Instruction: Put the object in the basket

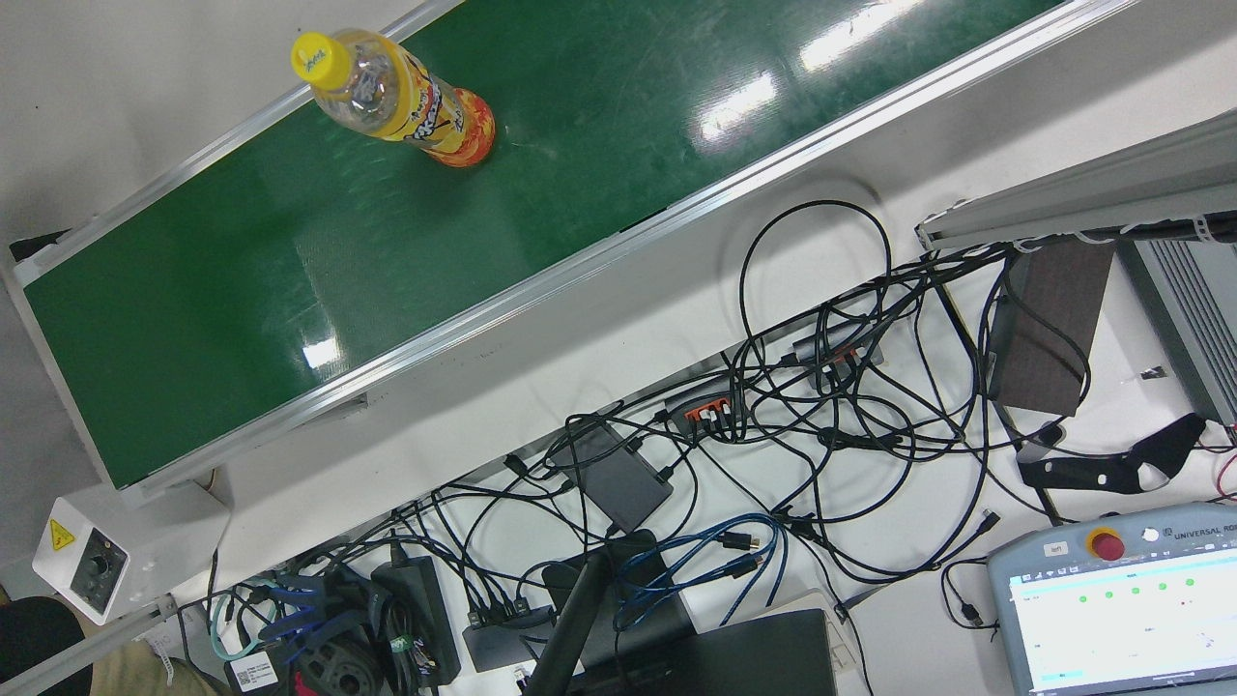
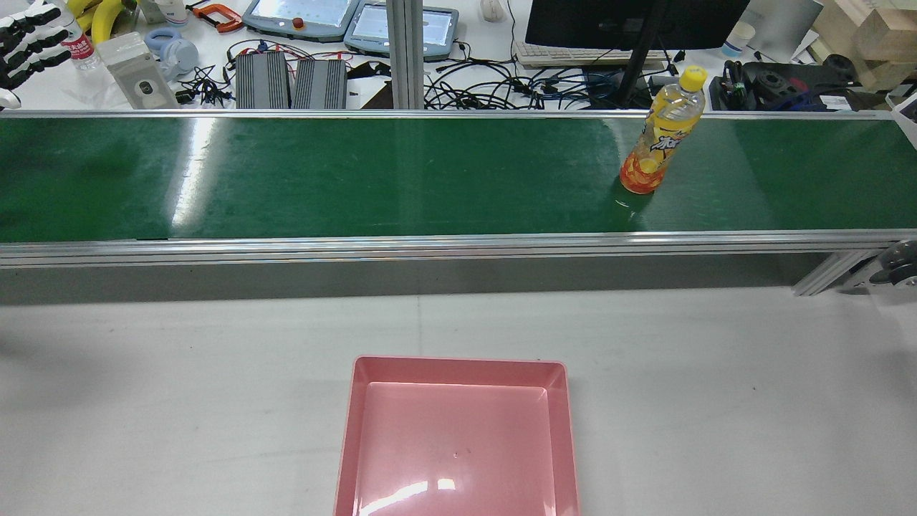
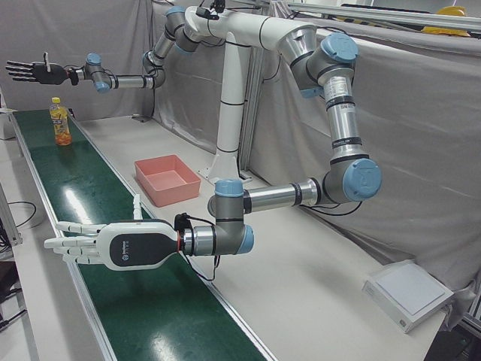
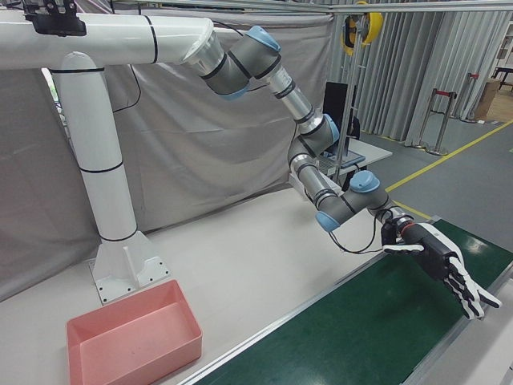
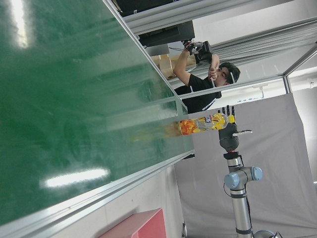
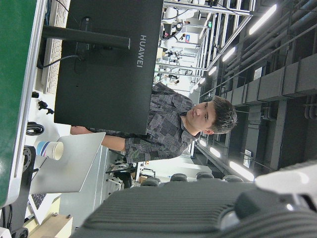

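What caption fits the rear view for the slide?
Yellow-capped orange juice bottle standing upright on the green conveyor belt; empty pink plastic tray waits on the white table.

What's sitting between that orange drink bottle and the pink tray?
In the rear view, only bare green belt, its metal rail and plain white table separate the bottle from the pink tray.

Bottle (image 2: 660, 136): clear plastic w/ yellow cap, yellow-orange label, orange drink low in the base; mostly empty up top. Standing upright on green conveyor belt (image 2: 358, 172), toward the belt's right end in rear view, about midway between the rails. Nothing touching it. Basket (image 2: 458, 430): shallow pink rectangular tray, empty, flat on grey bench (image 2: 179, 394), centre, well apart from bottle, near side of belt.
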`<move>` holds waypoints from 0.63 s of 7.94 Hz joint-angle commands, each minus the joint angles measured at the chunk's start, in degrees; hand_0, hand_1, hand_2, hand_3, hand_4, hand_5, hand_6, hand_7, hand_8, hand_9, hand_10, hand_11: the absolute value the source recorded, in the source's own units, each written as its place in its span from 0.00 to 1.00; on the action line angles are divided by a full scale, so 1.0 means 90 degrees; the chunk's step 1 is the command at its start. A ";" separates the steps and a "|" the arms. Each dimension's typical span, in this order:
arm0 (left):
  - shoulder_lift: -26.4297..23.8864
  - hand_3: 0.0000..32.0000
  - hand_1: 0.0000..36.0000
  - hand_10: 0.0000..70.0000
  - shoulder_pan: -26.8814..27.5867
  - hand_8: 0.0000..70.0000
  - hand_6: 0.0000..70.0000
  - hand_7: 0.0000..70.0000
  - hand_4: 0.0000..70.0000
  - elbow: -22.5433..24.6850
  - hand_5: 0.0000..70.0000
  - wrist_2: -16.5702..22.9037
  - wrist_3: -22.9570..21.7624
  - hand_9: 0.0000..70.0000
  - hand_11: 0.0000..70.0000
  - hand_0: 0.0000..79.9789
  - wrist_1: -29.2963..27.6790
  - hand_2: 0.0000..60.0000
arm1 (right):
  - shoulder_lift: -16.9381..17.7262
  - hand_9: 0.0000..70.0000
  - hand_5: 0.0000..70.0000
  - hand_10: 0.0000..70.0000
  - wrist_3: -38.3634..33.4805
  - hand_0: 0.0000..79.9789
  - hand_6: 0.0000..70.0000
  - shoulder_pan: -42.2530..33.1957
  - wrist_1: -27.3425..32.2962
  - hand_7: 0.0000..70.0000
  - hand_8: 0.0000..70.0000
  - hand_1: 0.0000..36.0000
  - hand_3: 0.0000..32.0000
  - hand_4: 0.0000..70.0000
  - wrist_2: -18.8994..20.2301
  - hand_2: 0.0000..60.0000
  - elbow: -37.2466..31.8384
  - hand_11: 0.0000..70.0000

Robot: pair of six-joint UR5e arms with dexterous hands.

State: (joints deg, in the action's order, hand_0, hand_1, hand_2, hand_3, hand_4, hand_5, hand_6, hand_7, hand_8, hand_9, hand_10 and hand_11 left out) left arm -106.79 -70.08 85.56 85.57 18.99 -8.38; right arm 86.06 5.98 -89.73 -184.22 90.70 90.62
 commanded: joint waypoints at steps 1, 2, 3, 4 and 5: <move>0.0000 0.00 0.25 0.12 0.0003 0.08 0.00 0.00 0.23 -0.0005 0.13 0.0003 0.0000 0.15 0.19 0.60 -0.0007 0.00 | -0.0001 0.00 0.00 0.00 0.0000 0.00 0.00 0.0000 0.0000 0.00 0.00 0.00 0.00 0.00 0.0000 0.00 0.0000 0.00; 0.0000 0.00 0.25 0.12 0.0013 0.08 0.00 0.00 0.23 -0.0005 0.14 0.0003 0.0000 0.15 0.18 0.60 -0.0007 0.00 | 0.0008 0.00 0.00 0.00 0.0000 0.00 0.00 0.0000 0.0000 0.00 0.00 0.00 0.00 0.00 0.0000 0.00 0.0000 0.00; 0.0000 0.00 0.25 0.12 0.0003 0.09 0.00 0.00 0.23 -0.0005 0.14 0.0003 0.0000 0.16 0.19 0.60 -0.0007 0.00 | -0.0001 0.00 0.00 0.00 0.0000 0.00 0.00 0.0000 0.0000 0.00 0.00 0.00 0.00 0.00 0.0000 0.00 0.0000 0.00; 0.0000 0.00 0.25 0.12 0.0003 0.09 0.00 0.00 0.23 -0.0005 0.14 0.0003 0.0000 0.16 0.19 0.60 -0.0007 0.00 | -0.0001 0.00 0.00 0.00 0.0000 0.00 0.00 0.0000 0.0000 0.00 0.00 0.00 0.00 0.00 0.0000 0.00 0.0000 0.00; 0.0000 0.00 0.25 0.12 0.0003 0.09 0.00 0.00 0.22 -0.0005 0.14 0.0003 0.0000 0.15 0.19 0.60 -0.0007 0.00 | -0.0001 0.00 0.00 0.00 0.0000 0.00 0.00 0.0000 0.0010 0.00 0.00 0.00 0.00 0.00 0.0000 0.00 0.0000 0.00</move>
State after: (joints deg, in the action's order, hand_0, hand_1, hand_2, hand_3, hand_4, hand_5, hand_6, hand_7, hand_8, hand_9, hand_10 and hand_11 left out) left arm -106.79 -70.03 85.52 85.60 18.98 -8.44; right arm 86.07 5.98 -89.74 -184.22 90.70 90.62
